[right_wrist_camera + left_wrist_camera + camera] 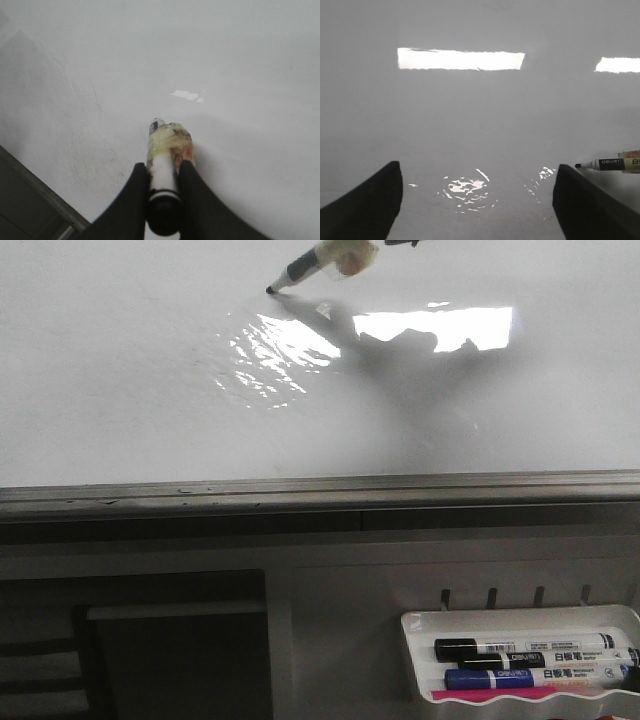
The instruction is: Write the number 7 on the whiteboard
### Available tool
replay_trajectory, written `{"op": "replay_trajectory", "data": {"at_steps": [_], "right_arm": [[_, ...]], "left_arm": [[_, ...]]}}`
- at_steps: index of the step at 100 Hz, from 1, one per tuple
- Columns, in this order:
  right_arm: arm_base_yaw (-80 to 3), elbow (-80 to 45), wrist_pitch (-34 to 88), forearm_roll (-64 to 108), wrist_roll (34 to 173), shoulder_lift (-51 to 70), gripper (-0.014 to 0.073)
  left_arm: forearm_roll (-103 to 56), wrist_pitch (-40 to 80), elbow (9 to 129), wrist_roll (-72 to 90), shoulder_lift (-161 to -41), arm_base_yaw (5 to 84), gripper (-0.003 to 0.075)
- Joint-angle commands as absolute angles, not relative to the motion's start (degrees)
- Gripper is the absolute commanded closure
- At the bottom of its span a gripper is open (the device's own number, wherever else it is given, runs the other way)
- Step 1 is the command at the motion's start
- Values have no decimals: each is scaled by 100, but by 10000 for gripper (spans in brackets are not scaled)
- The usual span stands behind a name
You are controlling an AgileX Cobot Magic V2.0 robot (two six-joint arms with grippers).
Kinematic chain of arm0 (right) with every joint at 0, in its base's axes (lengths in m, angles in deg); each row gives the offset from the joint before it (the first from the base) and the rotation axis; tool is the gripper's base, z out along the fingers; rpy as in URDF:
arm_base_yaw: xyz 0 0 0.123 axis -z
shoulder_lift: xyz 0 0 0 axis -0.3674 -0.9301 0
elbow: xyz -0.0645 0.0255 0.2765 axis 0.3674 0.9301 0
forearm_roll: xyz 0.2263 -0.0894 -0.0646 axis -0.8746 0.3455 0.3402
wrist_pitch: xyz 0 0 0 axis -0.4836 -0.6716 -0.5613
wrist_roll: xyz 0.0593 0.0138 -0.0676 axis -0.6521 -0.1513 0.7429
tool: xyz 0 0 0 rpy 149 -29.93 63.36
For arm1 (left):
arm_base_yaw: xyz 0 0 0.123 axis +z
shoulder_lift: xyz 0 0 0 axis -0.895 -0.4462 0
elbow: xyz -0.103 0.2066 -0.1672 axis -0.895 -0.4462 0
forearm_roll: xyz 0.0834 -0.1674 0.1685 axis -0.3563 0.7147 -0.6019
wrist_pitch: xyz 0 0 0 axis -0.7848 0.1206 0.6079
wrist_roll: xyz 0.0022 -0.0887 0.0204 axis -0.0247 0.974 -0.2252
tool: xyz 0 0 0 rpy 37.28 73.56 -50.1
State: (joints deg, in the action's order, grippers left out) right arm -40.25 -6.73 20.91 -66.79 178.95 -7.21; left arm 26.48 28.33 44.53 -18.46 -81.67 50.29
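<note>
I see no number 7 on the whiteboard yet. The board is bare and shiny, with bright light spots on it. My right tool is squeezed tight on a marker, and the dark tip sits right at the board near its top. My left tool is wide open and holds nothing, facing the board. Below the grey edge, a white tray holds more markers.

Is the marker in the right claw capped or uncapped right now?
Uncapped. The marker shows a bare dark tip in the front and left wrist views, pointing at the whiteboard. The right claw is clamped on its barrel.
</note>
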Motion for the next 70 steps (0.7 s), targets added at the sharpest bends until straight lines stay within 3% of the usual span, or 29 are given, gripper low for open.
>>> {"op": "replay_trajectory", "data": {"at_steps": [1, 24, 70], "right_arm": [[-3958, -804, 2872, -6893, 17985, -478, 654], [-3924, -548, 3499, -6784, 17985, -55, 654], [-3894, 589, 2367, -6784, 17532, 136, 654]], "left_arm": [[2734, 2959, 4614, -1792, -8143, 5042, 156], [2734, 2959, 4614, -1792, -8143, 5042, 156], [2734, 2937, 4614, -1792, -8143, 5042, 156]]}}
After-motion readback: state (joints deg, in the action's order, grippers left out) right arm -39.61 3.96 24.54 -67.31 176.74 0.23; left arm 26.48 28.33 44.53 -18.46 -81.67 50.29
